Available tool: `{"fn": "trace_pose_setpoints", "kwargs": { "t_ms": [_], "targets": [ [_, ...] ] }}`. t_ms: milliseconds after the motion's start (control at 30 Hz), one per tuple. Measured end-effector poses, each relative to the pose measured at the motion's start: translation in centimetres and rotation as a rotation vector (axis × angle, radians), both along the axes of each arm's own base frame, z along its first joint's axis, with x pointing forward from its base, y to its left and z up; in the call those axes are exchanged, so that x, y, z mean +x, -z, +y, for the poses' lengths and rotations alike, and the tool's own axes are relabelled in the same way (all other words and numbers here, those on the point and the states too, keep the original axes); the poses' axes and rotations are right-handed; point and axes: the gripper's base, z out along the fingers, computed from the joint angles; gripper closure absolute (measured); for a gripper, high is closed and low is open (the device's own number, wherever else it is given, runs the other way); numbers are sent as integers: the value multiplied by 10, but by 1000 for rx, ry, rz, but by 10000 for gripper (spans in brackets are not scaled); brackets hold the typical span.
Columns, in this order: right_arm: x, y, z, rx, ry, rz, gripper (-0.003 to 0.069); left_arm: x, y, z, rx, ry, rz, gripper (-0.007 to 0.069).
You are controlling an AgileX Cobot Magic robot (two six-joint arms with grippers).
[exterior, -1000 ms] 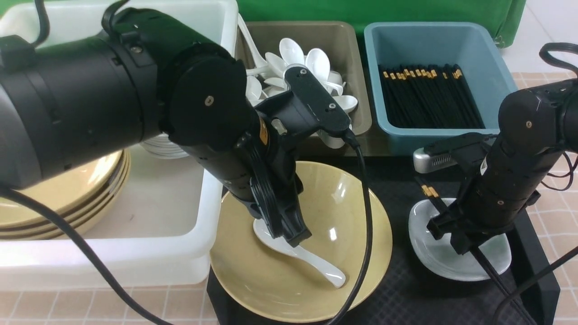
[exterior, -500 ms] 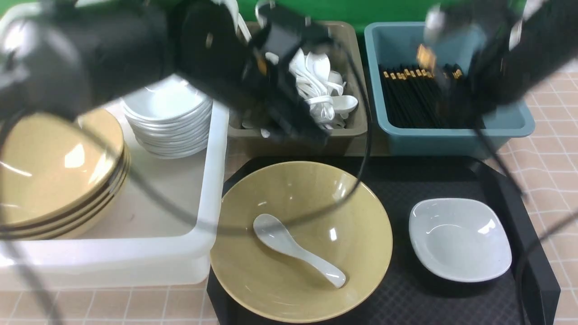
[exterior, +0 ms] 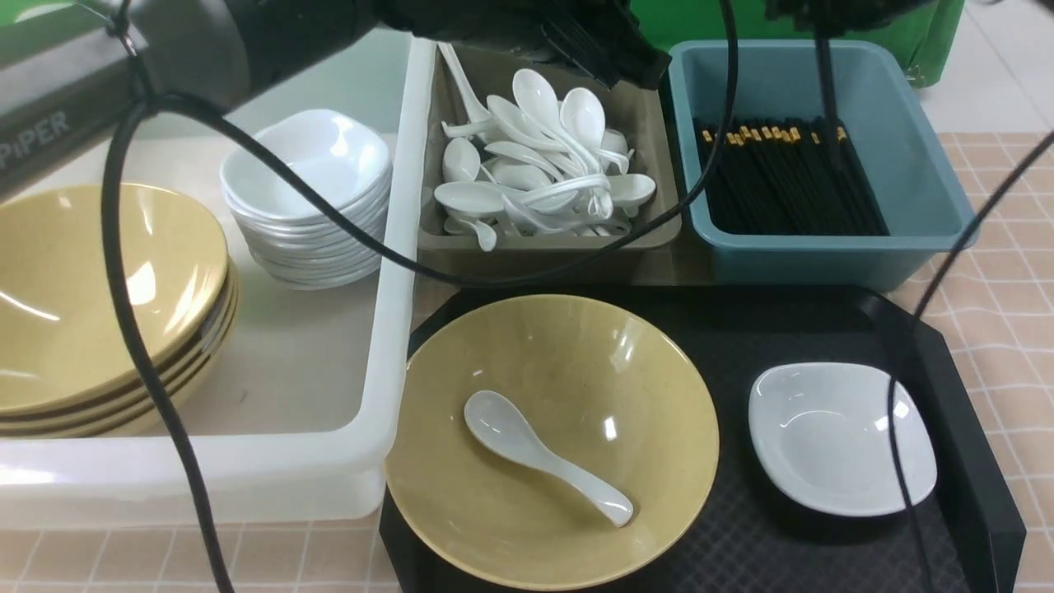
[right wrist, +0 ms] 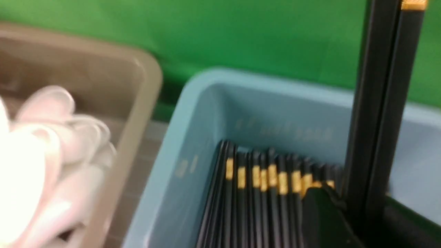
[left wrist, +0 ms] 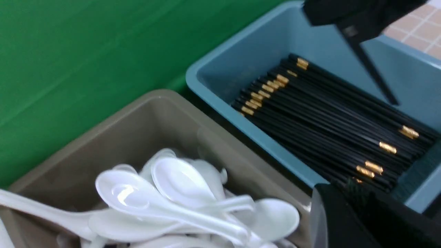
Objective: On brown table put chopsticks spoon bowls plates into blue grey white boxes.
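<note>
chopstick pair over blue box, release pending

you have the right gripper [right wrist: 365, 220] closed on a chopstick pair [right wrist: 379, 103], hanging above the blue box [exterior: 922, 165]. the pair stands near upright, gold-banded end up, tapered tips down toward the stored chopsticks [exterior: 790, 181]. those lie flat, long axis running near to far along the box, most gold bands at the far end. in my judgement the upright hold is for carriage only. dropped as it stands, the pair would land tip first and could fall across the stack, so tilt it to match before you let go.

your left gripper [exterior: 626, 58] is shut, with nothing seen in it, raised at the far corner of the grey box [exterior: 650, 226]. 1 spoon [exterior: 543, 457] lies in the yellow bowl [exterior: 659, 371] on the black tray [exterior: 972, 387], scoop toward the robot's left, handle toward the near right. 1 white plate [exterior: 840, 436] sits beside the bowl, well apart from the white box [exterior: 387, 329].
</note>
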Motion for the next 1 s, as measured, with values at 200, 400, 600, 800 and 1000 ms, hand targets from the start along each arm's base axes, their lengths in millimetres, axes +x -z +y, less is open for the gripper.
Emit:
{"fn": "trace_pose_setpoints", "kwargs": {
  "t_ms": [200, 400, 600, 800, 1000],
  "targets": [
    [0, 30, -12, -24, 24, 169, 250, -18, -8, 13, 42, 13, 83, 623],
    [-33, 8, -12, -142, -101, 448, 66, -57, -14, 64, 74, -45, 149, 623],
    [-70, -37, 17, -152, -245, 415, 91, -100, 4, 121, 51, -189, 230, 623],
    [-154, -61, 92, -185, -541, 415, 161, -159, 32, 158, 38, -264, 256, 623],
    [-207, -7, 151, -281, -765, 595, 183, -176, 37, 165, -7, -280, 165, 623]
  ]
}}
